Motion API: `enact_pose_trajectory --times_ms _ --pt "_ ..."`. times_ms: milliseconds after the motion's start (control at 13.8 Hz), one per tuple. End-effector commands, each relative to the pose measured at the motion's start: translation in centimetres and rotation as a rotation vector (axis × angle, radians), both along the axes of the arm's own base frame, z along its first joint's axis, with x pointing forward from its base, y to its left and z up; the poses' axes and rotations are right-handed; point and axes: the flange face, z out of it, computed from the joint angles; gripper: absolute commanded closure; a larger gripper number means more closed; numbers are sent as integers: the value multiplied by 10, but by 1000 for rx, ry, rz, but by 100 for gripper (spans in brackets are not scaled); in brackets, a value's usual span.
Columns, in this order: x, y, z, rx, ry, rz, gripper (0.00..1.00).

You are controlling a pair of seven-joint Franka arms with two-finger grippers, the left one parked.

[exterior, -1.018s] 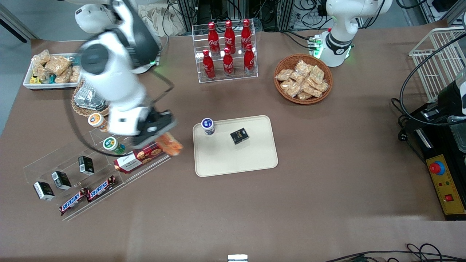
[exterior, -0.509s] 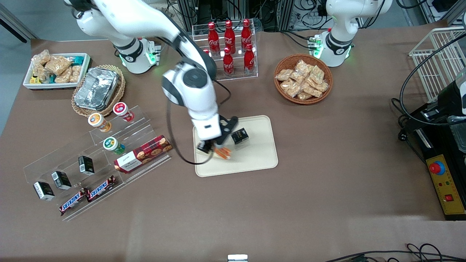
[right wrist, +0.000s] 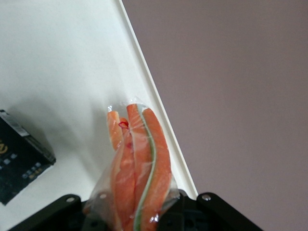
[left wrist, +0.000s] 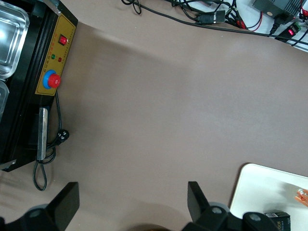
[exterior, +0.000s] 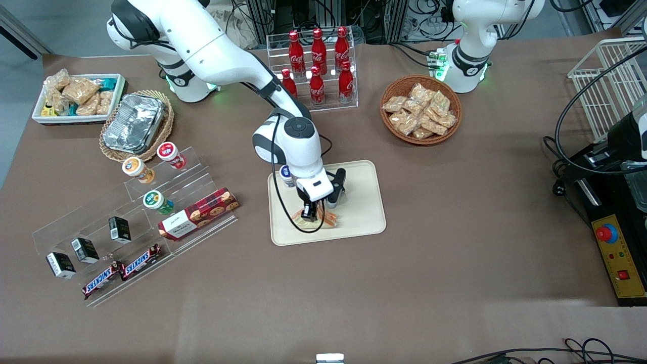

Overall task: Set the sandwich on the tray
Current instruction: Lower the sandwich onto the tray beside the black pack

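My right gripper (exterior: 314, 214) is low over the cream-beige tray (exterior: 361, 225), over the part nearest the front camera. It is shut on the sandwich (exterior: 327, 219), a wedge in clear wrap with orange and green filling. In the right wrist view the sandwich (right wrist: 139, 159) hangs between the jaws over the tray's surface (right wrist: 57, 62), close to the tray's rim (right wrist: 159, 115). I cannot tell whether the sandwich touches the tray. A sliver of it shows in the left wrist view (left wrist: 302, 195).
On the tray stand a small black box (right wrist: 19, 161) and a blue-lidded cup (exterior: 286, 174), both partly hidden by the arm. A clear rack with cups, a cookie box (exterior: 198, 214) and candy bars lies toward the working arm's end. Cola bottles (exterior: 317, 65) and a snack basket (exterior: 420, 108) stand farther back.
The right arm swung from over the clear rack across to the tray with the sandwich in its gripper, then lowered toward the tray's near edge.
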Motion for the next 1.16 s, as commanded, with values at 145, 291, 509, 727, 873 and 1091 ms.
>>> enact_pose_trajectory --times_ms 145,291,509,727,873,1091 --pt "7 19 -1 -4 -46 57 100" --pt "6 21 -13 -11 -35 57 100" --pt "5 24 -15 -4 -33 49 100" --pt "5 29 -10 -1 -43 59 100" --pt "3 31 -10 11 -38 41 1" --pt "4 31 -8 15 -39 35 1"
